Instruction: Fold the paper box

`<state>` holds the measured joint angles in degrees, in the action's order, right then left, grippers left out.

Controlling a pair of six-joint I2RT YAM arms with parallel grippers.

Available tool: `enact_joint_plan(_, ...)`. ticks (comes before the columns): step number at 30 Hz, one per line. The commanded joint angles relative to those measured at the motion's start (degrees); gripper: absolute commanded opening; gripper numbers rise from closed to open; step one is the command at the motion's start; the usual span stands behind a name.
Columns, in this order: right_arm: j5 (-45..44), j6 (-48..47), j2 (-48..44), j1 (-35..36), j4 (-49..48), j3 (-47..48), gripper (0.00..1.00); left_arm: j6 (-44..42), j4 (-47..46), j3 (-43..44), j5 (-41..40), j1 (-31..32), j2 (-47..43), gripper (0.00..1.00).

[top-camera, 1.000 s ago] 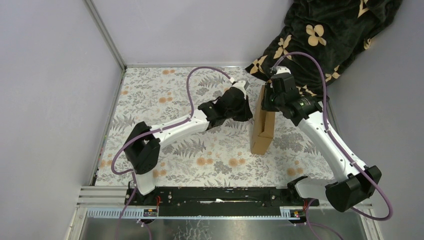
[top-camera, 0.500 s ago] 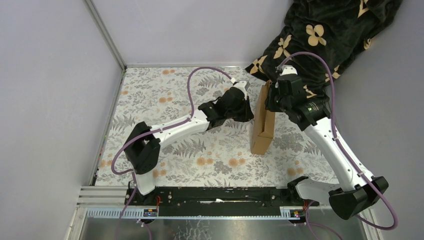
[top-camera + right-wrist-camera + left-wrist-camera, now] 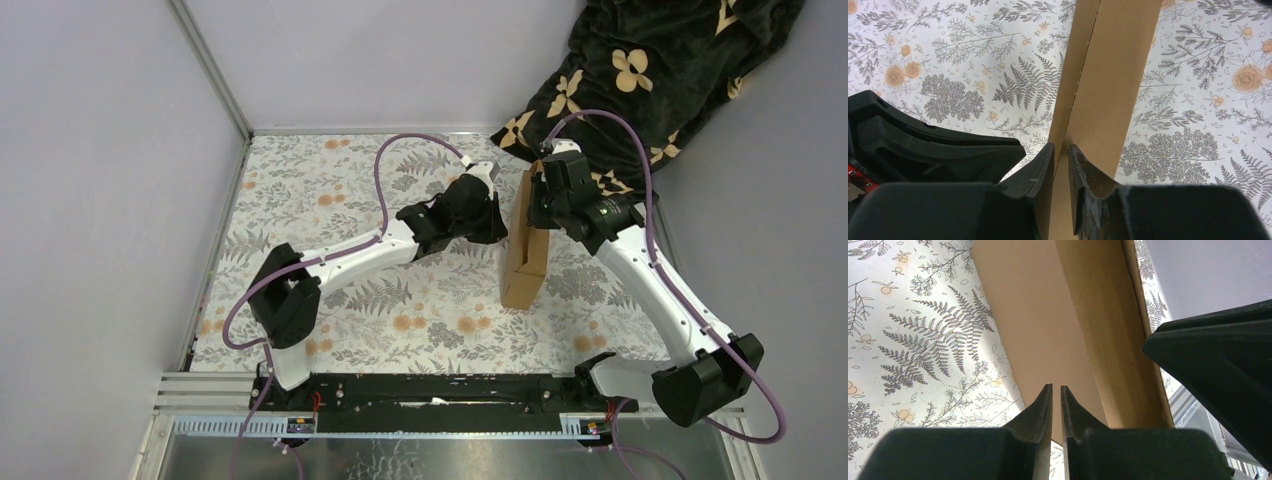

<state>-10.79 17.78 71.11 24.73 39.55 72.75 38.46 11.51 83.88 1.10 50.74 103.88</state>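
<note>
The paper box (image 3: 525,262) is plain brown cardboard, folded flat-sided and standing on its long edge on the floral cloth, right of centre. My left gripper (image 3: 500,222) is at its left face; in the left wrist view the jaws (image 3: 1056,388) are shut with nothing between them, and the box (image 3: 1048,315) is just ahead. My right gripper (image 3: 540,205) hovers over the box's far upper end. Its jaws (image 3: 1060,147) stand a narrow gap apart astride a seam of the box (image 3: 1113,75). Whether they pinch the cardboard is unclear.
A dark blanket with tan flowers (image 3: 660,60) lies heaped at the back right, just behind the right gripper. Grey walls close in the left and back sides. A black rail (image 3: 430,395) carrying both arm bases runs along the near edge.
The right arm swung outward to the right and came back, its gripper staying over the box's far end with the jaws narrowing slightly. The left arm and the box have not moved.
</note>
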Motion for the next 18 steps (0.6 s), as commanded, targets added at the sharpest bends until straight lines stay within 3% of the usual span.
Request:
enact_joint_plan(1,1.4,-0.7,1.2,-0.3,-0.8,-0.5,0.22,-0.7,-3.5,1.8,0.6,-0.2,0.7,0.16)
enact_joint_plan(5,1.5,-1.1,2.6,-0.3,0.1,-0.5,0.14,-0.8,-3.8,2.0,1.0,-0.1,1.1,0.16)
enact_joint_plan(18,2.6,-1.4,2.9,-0.3,-0.2,-5.6,0.14,-0.6,-4.7,2.3,2.0,-0.2,1.6,0.16)
